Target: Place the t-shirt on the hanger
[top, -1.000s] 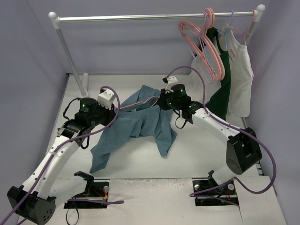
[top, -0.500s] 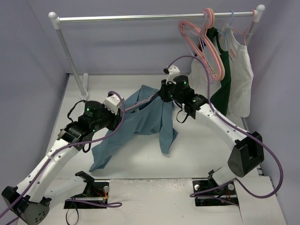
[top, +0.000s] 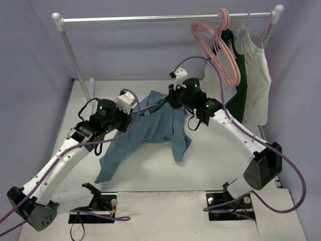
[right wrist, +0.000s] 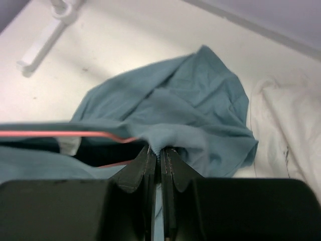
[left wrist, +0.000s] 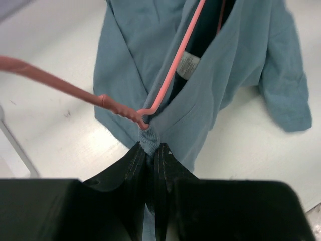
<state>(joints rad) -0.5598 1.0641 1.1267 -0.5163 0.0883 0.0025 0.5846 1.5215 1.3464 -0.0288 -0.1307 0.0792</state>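
The t-shirt (top: 150, 131) hangs stretched between the two grippers above the middle of the table (top: 220, 160). Its upper edge is lifted and its lower part drapes down toward the near left. Whether that low corner rests on the surface cannot be told. One sleeve dangles on the right side.

The hanger (top: 153, 106) runs along the raised edge between the grippers. In the left wrist view its thin pink wire (left wrist: 173, 75) goes up into the neck opening, past the white label (left wrist: 188, 64) inside the collar. A thicker pink part leads off to the left, outside the cloth. In the right wrist view the wire (right wrist: 60, 134) lies along the collar edge, passing under the cloth just left of the fingers.

The left gripper (top: 137, 111) has its jaws pressed together on a small bunch of teal cloth (left wrist: 149, 138), right at the bend of the hanger. The right gripper (top: 170, 100) likewise has its jaws pressed together, pinching a fold of the collar edge (right wrist: 159, 143).

Behind them a rail (top: 150, 19) spans the back. At its right end hang several pink hangers (top: 220, 50), a pale blue one (top: 246, 31), a dark green garment (top: 242, 88) and a white top (top: 258, 75), all well apart from the t-shirt.
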